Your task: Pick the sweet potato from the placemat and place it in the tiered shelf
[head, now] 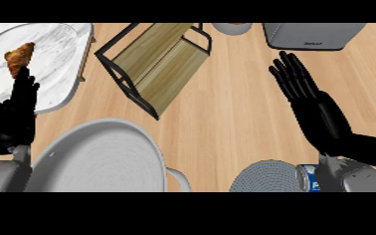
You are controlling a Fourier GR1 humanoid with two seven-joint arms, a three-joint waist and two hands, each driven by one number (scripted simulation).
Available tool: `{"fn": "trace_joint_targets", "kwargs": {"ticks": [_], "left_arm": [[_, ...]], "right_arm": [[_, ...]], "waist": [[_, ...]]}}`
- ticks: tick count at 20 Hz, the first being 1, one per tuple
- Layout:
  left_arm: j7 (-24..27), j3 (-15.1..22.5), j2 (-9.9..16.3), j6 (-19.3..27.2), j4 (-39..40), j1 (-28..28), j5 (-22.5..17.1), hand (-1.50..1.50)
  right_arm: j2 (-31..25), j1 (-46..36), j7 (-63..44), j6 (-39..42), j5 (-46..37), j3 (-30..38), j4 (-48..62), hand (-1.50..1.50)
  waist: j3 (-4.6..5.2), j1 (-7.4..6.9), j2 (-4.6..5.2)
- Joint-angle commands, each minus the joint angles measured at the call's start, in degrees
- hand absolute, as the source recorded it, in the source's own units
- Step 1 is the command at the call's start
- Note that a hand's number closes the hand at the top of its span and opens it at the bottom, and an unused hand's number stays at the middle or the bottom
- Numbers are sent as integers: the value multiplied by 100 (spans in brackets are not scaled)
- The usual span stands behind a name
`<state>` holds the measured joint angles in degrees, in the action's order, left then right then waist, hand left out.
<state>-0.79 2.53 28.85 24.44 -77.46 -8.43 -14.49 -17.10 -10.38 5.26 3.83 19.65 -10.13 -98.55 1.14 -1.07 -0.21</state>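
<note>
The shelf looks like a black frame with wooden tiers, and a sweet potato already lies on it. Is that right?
Not quite. In the head view the shelf is a black frame with wooden tiers, but nothing lies on it. No sweet potato shows in this view.

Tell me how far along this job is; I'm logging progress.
Done: nothing; the tiered shelf holds nothing. In hand: nothing; the right hand and left hand are both open. Left: everything. The round placemat looks bare where visible; a croissant, not the sweet potato, lies on the marble board. Grasping and shelving remain.
</note>
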Motion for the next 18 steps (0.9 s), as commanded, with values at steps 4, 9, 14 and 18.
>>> {"fn": "trace_joint_targets", "kwargs": {"ticks": [4,9,14,18], "left_arm": [[23,257,-279,-117,-617,-2,29,0],[-92,485,-507,-370,-1083,163,-221,0],[-216,510,-565,-396,-1248,136,-136,0],[-278,586,-560,-300,-1426,357,-16,0]], "right_arm": [[-146,939,-260,1402,988,-670,-592,150],[29,2152,-481,1214,1472,-729,48,-150],[-1004,2350,153,3302,2549,43,14,-150],[-1965,2137,286,4332,1991,343,-164,-150]], "waist": [[-121,175,-8],[-126,181,12],[-120,161,14],[-119,147,-3]]}}
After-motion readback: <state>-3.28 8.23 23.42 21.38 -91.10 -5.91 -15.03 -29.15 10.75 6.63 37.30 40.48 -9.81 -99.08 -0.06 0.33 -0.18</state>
